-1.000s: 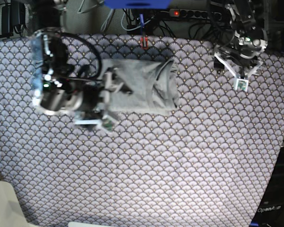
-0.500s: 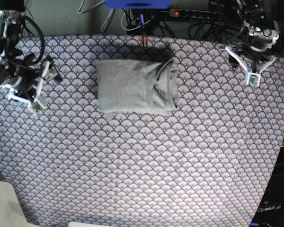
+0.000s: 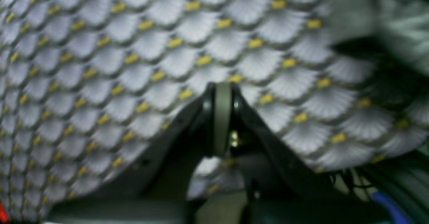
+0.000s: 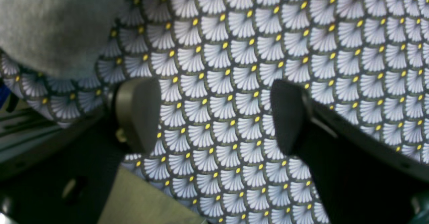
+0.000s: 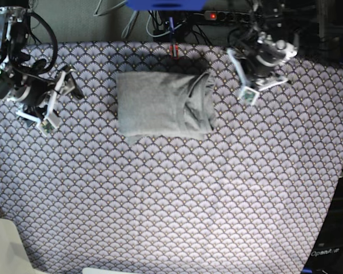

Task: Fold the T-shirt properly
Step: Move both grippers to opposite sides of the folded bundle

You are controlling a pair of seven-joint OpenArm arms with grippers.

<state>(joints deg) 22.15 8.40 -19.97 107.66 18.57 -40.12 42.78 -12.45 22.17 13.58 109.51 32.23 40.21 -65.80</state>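
Note:
The light grey T-shirt (image 5: 163, 105) lies folded into a compact rectangle on the scallop-patterned cloth, with creased layers on its right side. My right gripper (image 5: 60, 101) is open and empty left of the shirt, clear of it. In the right wrist view the gripper (image 4: 214, 116) has its fingers wide apart over the cloth, and the shirt's edge (image 4: 50, 22) shows at top left. My left gripper (image 5: 251, 85) hovers just right of the shirt. In the left wrist view this gripper (image 3: 223, 116) is shut and empty, and the shirt (image 3: 395, 16) is a blur at top right.
The purple-grey patterned table cloth (image 5: 177, 200) covers the whole table. A small red clip (image 5: 173, 51) sits at the back edge behind the shirt. A power strip (image 5: 240, 16) and cables lie beyond the back edge.
My right gripper left the shirt's left edge and drew back to the far left. My left arm swung from the far right corner in toward the shirt's right side. The shirt lies still.

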